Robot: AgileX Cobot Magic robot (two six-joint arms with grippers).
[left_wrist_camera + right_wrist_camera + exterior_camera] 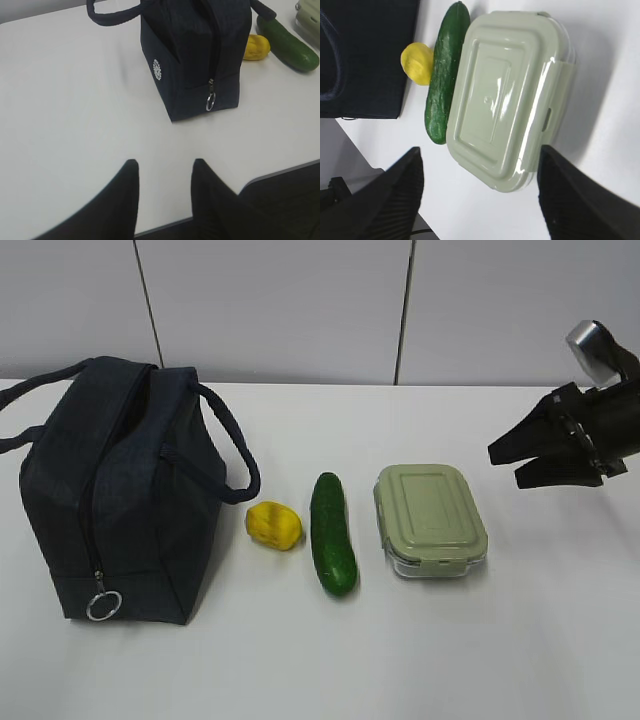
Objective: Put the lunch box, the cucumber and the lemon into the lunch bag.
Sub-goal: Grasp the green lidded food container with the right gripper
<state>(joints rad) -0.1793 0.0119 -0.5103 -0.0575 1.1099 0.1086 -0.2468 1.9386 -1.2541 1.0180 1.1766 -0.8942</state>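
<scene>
Nearest the exterior camera: lunch bag (120, 490), upright at table (420, 660) left, zipper closed, silver ring pull (103, 605) hanging at its lower front corner. Beside its right handle: lemon (273, 525); next to that, cucumber (332, 533), lying lengthwise; further right, lunch box (430, 518), green lid on. Right gripper (510, 462) hovering above the table right of the lunch box, spread wide, holding nothing. Left gripper (164, 172) off the table edge in front of the bag, fingers partly parted, empty.
</scene>
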